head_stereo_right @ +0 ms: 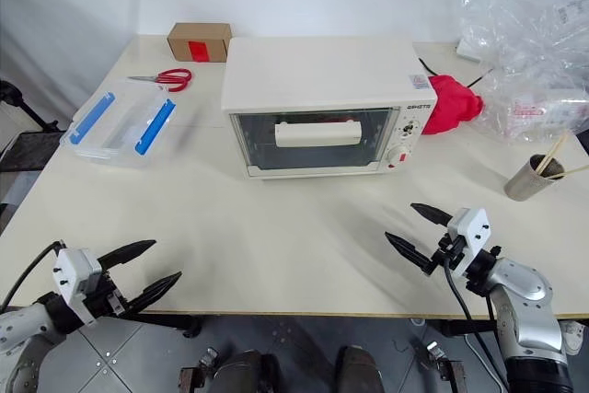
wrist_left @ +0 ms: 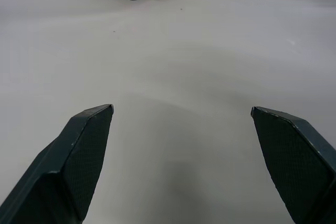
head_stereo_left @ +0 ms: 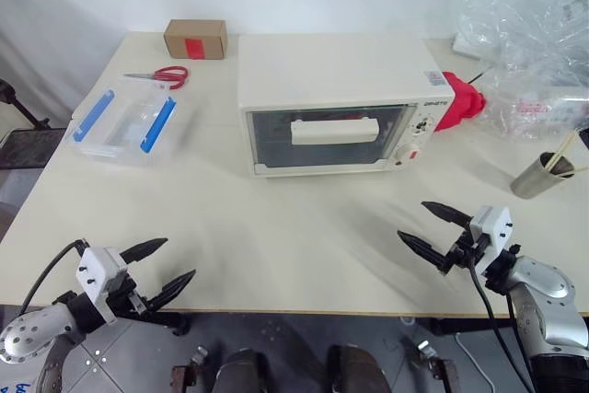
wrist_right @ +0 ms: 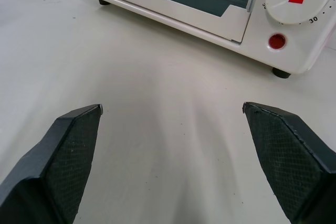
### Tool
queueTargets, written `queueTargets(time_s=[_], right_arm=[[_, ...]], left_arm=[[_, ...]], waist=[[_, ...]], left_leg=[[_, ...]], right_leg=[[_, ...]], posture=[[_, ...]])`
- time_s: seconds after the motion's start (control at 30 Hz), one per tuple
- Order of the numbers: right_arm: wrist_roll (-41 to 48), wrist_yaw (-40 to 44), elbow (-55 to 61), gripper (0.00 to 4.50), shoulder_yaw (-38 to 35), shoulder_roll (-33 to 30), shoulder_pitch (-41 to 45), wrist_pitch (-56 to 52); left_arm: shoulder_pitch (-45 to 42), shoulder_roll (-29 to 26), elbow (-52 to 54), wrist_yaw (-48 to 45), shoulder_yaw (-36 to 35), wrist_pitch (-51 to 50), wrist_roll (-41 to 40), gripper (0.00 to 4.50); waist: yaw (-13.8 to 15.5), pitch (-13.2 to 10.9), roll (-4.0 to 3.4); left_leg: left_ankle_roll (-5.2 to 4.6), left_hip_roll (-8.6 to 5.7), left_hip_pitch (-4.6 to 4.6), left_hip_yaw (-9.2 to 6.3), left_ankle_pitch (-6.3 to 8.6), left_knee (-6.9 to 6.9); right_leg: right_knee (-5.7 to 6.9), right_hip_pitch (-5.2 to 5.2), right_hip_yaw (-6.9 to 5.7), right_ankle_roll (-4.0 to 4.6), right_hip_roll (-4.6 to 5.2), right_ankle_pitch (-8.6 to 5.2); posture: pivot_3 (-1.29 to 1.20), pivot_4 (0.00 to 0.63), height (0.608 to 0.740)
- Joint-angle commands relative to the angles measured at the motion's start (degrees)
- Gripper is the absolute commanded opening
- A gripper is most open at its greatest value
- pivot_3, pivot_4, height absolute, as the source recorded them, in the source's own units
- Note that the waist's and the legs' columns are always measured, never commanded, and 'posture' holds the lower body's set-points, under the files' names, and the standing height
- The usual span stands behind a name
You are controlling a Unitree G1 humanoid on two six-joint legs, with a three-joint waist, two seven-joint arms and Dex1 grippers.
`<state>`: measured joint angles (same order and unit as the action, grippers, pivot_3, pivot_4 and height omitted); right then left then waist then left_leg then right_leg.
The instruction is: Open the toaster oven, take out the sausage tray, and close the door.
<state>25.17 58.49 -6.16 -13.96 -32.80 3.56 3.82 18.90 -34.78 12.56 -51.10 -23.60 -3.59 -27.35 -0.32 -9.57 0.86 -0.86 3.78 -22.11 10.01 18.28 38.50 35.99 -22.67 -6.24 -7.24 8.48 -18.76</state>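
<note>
1. The left gripper [head_stereo_left: 170, 262] is being held over the near left edge of the table [head_stereo_left: 304, 246], with its two black fingers spread wide apart and nothing gripped or touched between them.
2. The right gripper [head_stereo_left: 426, 227] is being held over the near right part of the table, likewise spread wide and holding nothing; bare tabletop is being seen between its fingers [wrist_right: 68, 156] in the right wrist view.
3. The toaster oven [head_stereo_left: 345, 103] is being kept at the middle of the table, well apart from both grippers.
4. The door [head_stereo_left: 327, 138] is being kept shut, with its cream bar handle [head_stereo_left: 335, 130] lying across the glass.
5. The sausage tray cannot be made out through the glass.
6. A clear box with blue clips [head_stereo_left: 126, 124], red scissors [head_stereo_left: 163, 75] and a cardboard box [head_stereo_left: 195, 39] are being seen to the oven's left; a red cloth [head_stereo_left: 460, 103] is lying just beside its right.
</note>
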Motion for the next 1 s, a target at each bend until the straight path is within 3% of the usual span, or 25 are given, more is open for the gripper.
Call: queueTargets(time_s=[0.03,0.27,0.47,0.67,1.0], right_arm=[[0.7,0.6,0.2,4.50,-1.2,-1.0,0.6,1.2],[0.7,1.1,-0.5,4.50,-1.0,-0.6,1.9,1.3],[3.0,1.2,1.1,4.50,-0.6,-0.9,7.0,-2.5],[8.6,-0.5,3.8,4.50,-0.2,-0.7,17.4,-12.5],[8.4,0.1,2.7,4.50,3.2,2.6,24.6,-14.4]], left_arm=[[1.0,-0.1,2.0,-0.3,-1.1,-0.3,-1.6,4.47],[0.9,0.6,2.0,1.3,-0.6,1.4,0.3,4.47],[-1.8,0.5,2.0,-0.6,-2.3,-2.1,-6.8,4.47],[-7.2,-2.1,3.2,-3.0,-5.1,-13.2,-22.0,4.47],[-11.5,-2.8,7.0,0.1,-4.1,-20.1,-25.1,4.47]], waist=[[0.0,0.0,0.00],[0.0,0.0,0.00],[-0.1,0.0,-0.01],[-0.1,-0.1,-0.10],[-0.6,-0.1,-0.16]], left_leg=[[0.00,0.00,0.00,0.00,0.00,0.00],[0.00,-0.01,0.00,0.00,0.00,0.00],[0.00,0.01,0.00,0.00,0.00,0.01],[0.00,0.05,-0.03,-0.02,0.00,0.11],[0.02,0.02,-0.09,-0.02,0.15,0.22]], right_leg=[[0.00,0.00,0.00,0.00,0.00,0.00],[-0.01,0.00,0.00,0.00,0.00,0.00],[0.00,0.00,0.00,0.00,0.00,0.00],[0.06,-0.01,0.01,0.00,0.00,0.00],[0.08,-0.01,-0.02,-0.01,-0.02,0.00]], posture=[[0.00,0.150,0.740],[0.00,0.150,0.740],[0.00,0.150,0.740],[0.00,0.150,0.740],[0.00,0.150,0.740]])
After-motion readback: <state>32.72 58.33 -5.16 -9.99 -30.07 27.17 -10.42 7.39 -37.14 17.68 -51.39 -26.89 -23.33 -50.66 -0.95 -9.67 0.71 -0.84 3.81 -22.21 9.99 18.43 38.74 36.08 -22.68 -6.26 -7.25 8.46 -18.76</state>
